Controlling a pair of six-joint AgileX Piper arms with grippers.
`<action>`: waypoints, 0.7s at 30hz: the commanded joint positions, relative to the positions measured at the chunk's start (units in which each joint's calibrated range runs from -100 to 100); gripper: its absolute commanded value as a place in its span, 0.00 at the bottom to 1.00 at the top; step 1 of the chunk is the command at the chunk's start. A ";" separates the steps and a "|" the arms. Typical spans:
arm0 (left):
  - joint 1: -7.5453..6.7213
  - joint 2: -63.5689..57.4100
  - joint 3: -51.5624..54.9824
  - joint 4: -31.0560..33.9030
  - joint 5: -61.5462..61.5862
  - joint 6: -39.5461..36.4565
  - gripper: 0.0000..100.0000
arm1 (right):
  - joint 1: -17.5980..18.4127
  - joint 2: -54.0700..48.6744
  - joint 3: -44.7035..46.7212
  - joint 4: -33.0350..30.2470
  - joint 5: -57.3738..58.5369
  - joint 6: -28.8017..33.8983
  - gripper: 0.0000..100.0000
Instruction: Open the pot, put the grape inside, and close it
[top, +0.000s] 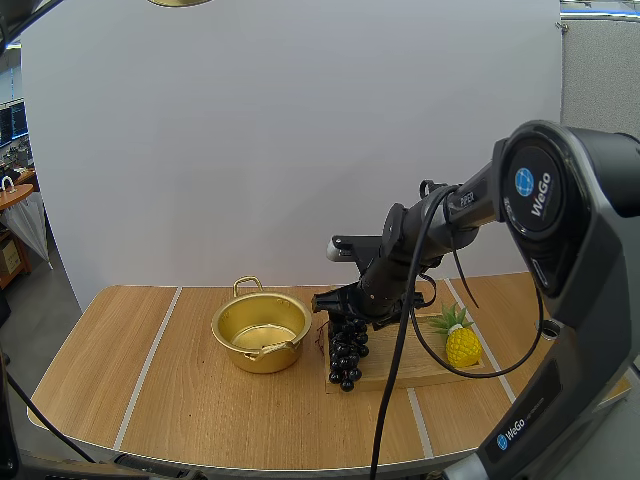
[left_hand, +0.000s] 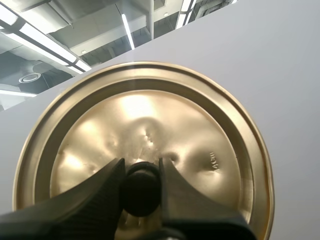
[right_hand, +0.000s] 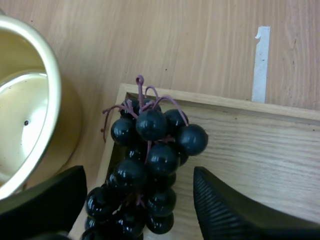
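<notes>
The right hand (right_hand: 140, 172) is open, its two fingers standing apart on either side of the bunch of grapes (right_hand: 150, 160). The bunch lies at the corner of the wooden tray (right_hand: 260, 145), just beside the open pot (top: 260, 332) on the table (top: 150, 380). The left hand (left_hand: 141, 169) is clamped on the black knob (left_hand: 141, 192) of the lid (left_hand: 150, 115), held well clear of the pot. To my eye the grab is the step in hand. I'd come down a little more and close on the thick middle of the bunch rather than the loose lower berries, then lift straight up before swinging over the rim, which sits close by. From above you get the layout, with the pot to the left of the tray and a small pineapple (top: 462, 345) at its other end. The right wrist view gives the fit of fingers round the bunch, which the arm covers from above.
</notes>
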 joint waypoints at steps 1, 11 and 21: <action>-0.17 -0.35 -0.56 -0.04 -2.82 -0.43 0.00 | 0.13 0.97 -0.42 -0.80 -2.08 -0.16 1.00; -0.17 -0.35 -0.56 -0.04 -2.82 -0.43 0.00 | 0.59 5.10 -0.42 -1.08 -6.79 -0.16 1.00; -0.17 -0.35 -0.56 -0.04 -2.82 -0.43 0.00 | 0.76 9.68 -0.42 -1.11 -10.11 -0.26 1.00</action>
